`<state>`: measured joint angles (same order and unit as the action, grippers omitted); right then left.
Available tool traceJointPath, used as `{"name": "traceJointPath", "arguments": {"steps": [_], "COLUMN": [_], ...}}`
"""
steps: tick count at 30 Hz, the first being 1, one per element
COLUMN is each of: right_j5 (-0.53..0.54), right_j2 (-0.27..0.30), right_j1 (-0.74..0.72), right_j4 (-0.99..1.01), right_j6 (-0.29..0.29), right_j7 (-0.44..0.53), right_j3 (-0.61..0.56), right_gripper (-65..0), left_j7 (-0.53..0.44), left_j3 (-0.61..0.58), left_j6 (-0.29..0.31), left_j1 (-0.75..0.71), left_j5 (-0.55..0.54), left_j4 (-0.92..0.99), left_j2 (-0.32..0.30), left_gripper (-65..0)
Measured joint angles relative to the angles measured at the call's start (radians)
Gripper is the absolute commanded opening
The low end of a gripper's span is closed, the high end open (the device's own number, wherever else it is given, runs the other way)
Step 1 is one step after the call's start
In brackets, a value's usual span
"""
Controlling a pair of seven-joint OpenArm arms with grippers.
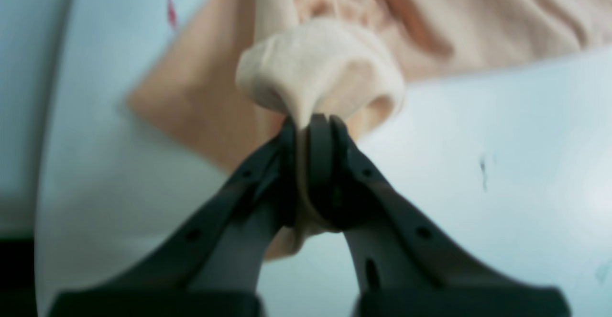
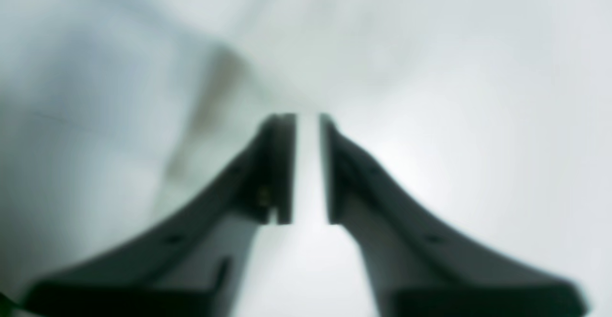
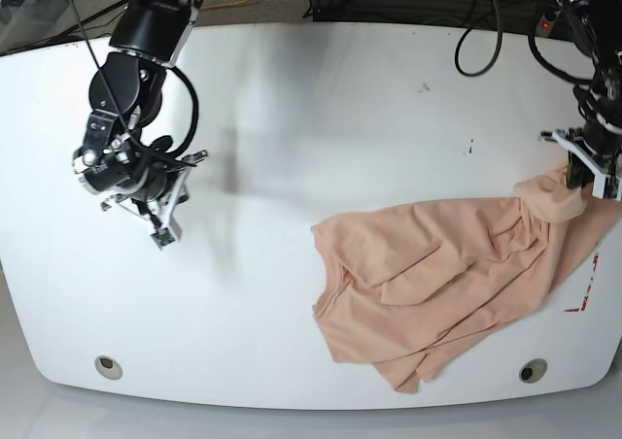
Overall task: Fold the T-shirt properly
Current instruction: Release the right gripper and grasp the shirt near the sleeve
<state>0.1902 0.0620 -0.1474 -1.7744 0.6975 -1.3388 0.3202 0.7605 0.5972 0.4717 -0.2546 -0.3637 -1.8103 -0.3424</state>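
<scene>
The peach T-shirt [image 3: 437, 274] lies crumpled on the right half of the white table [image 3: 292, 118], its lower part spreading toward the front edge. My left gripper [image 1: 308, 118] is shut on a bunched fold of the T-shirt [image 1: 315, 68] and holds that corner lifted at the table's right edge; it also shows in the base view [image 3: 585, 179]. My right gripper [image 2: 308, 116] hangs over bare table at the far left, empty, its jaws a narrow gap apart. The right arm [image 3: 126, 157] is far from the shirt. No smiley print shows.
Red tape marks [image 3: 583, 298] lie on the table just right of the shirt. Two round holes [image 3: 109, 366] [image 3: 532, 371] sit near the front edge. Cables [image 3: 476, 41] run along the table's back edge.
</scene>
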Motion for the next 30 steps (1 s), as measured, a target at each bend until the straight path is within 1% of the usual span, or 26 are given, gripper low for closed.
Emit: {"name": "traceJointPath", "arguments": {"steps": [2,3,4,5,6,8,10,13,15,18,20,22,24,27,30], "right_j5": [0.001,-0.003,-0.002,0.002,0.009,0.008,-0.006,0.001,0.0,-0.001,-0.002,-0.001,-0.006,-0.001,-0.006], "right_j2": [-0.014,-0.014,-0.015,-0.018,-0.021,-0.018,-0.028,-0.042,-0.058,-0.08,-0.09,-0.103,-0.117,-0.132,-0.148], "right_j1": [-0.005,-0.01,-0.018,-0.031,-0.048,-0.085,-0.137,-0.207,-0.253,-0.307,-0.332,-0.345,-0.357,-0.363,-0.364], "right_j4": [0.032,0.056,0.079,0.113,0.154,0.23,0.321,0.449,0.549,0.68,0.758,0.802,0.836,0.859,0.866], "right_j6": [0.0,0.0,0.0,0.0,0.005,0.003,-0.001,-0.001,-0.002,-0.002,-0.008,-0.006,-0.009,-0.008,-0.009], "right_j7": [0.045,0.075,0.095,0.13,0.151,0.198,0.238,0.324,0.353,0.407,0.434,0.468,0.483,0.522,0.528], "right_j3": [-0.039,-0.061,-0.079,-0.1,-0.114,-0.136,-0.15,-0.153,-0.158,-0.157,-0.158,-0.155,-0.156,-0.157,-0.157], "right_gripper": [-22.0,-17.3,-10.3,-4.8,-3.5,-3.3,-5.4,-11.6,-16.6,-20.3,-20.5,-20.5,-20.5,-20.5,-20.5], "left_j7": [0.007,0.009,0.008,0.0,-0.003,-0.009,-0.005,-0.005,-0.003,-0.009,-0.008,-0.006,-0.006,-0.007,-0.006], "left_j3": [0.025,0.033,0.036,0.038,0.047,0.068,0.09,0.105,0.105,0.101,0.101,0.102,0.103,0.102,0.103], "left_j6": [-0.003,-0.005,-0.012,-0.011,-0.007,-0.001,0.0,-0.004,-0.004,-0.002,-0.001,-0.003,-0.003,-0.003,-0.003], "left_j1": [-0.027,-0.034,-0.042,-0.05,-0.057,-0.068,-0.085,-0.098,-0.097,-0.109,-0.118,-0.122,-0.122,-0.122,-0.126], "left_j5": [0.02,0.027,0.026,0.024,0.015,0.005,0.008,0.015,0.021,0.01,0.011,0.015,0.014,0.011,0.011], "left_j4": [0.002,0.004,0.004,0.004,0.003,0.003,0.003,0.004,0.005,0.005,0.005,0.005,0.005,0.005,0.005], "left_j2": [-0.002,-0.006,-0.011,-0.017,-0.017,-0.012,-0.013,-0.016,-0.015,-0.016,-0.015,-0.016,-0.016,-0.016,-0.016], "left_gripper": [-65.0,-65.0,-65.0,-65.0,-65.0,-65.0,-65.0,-65.0,-65.0,-65.0,-65.0,-65.0,-65.0,-65.0,-65.0]}}
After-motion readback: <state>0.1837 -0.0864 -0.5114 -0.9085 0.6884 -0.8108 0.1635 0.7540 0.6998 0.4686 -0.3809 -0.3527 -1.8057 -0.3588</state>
